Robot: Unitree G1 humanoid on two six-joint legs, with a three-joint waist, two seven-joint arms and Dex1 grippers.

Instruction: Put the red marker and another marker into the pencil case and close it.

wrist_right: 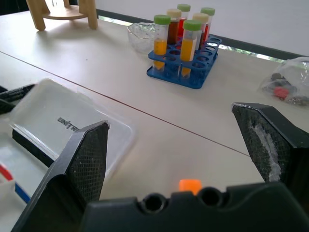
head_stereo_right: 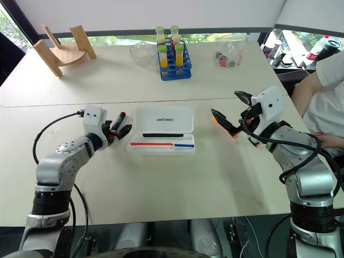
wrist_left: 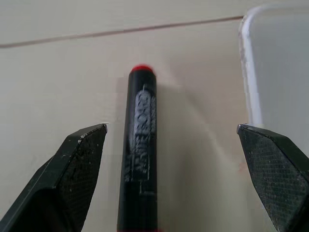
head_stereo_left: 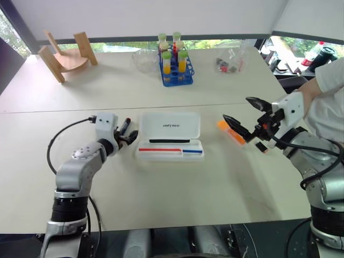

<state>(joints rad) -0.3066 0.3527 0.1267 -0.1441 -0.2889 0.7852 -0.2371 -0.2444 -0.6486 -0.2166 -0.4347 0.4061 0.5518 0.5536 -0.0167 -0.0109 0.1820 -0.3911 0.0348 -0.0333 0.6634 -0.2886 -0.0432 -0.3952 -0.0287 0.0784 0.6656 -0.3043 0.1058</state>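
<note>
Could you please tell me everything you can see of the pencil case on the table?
The pencil case is a flat white box of what looks like plastic, with rounded corners. It lies open on the table, lid folded back away from the robot, a small dark logo printed on the lid. In its tray lie a thin red pen, a thin blue pen and a black strip behind them. It sits between the two arms; nothing grips it. The red marker lies just off its left edge.

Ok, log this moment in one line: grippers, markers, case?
left gripper: open, straddling red marker on table | right gripper: open, above orange highlighter | pencil case: open, neither marker inside
</note>
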